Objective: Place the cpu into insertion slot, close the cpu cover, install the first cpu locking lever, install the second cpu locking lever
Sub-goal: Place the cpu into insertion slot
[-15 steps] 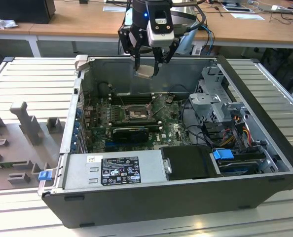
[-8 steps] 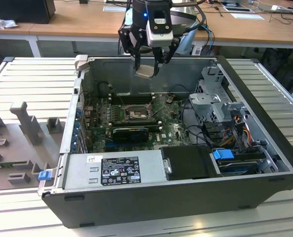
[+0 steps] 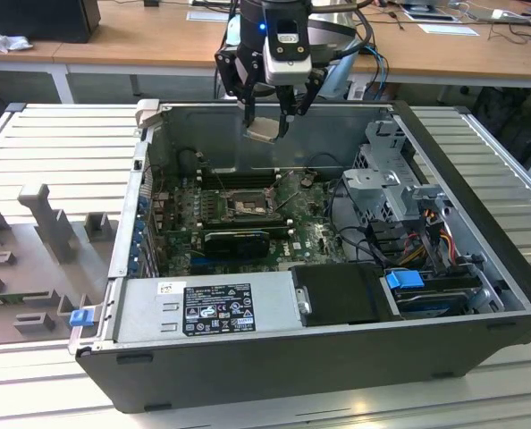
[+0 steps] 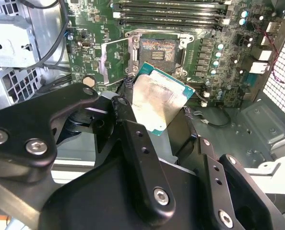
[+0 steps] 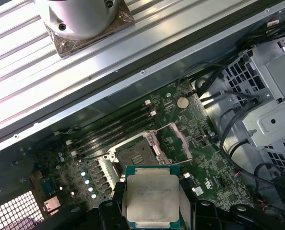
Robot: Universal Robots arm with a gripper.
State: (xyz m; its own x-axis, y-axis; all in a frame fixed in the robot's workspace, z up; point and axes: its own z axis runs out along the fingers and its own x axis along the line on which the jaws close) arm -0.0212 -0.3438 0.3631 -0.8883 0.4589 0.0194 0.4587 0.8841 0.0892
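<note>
Exterior view, gripper [image 3: 265,122]: pinching the cpu [image 3: 262,132], held high over the open case [image 3: 292,366].
Exterior view, slot [image 3: 245,207]: on the board below, well apart from the cpu.
Second wrist view, cpu [image 4: 159,103]: tilted between the fingers [image 4: 128,124].
Second wrist view, cover [image 4: 106,62]: swung open beside the slot [image 4: 158,50].
First wrist view, cpu [image 5: 151,194]: silver top showing, near the bare slot [image 5: 135,155].

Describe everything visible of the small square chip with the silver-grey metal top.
The cpu, a flat square chip, has a dull, smudged silver-grey metal lid over a green rim. The black two-finger gripper clamps it at opposite edges, tilted, in the air over the open dark computer case; nothing else touches it.
</note>
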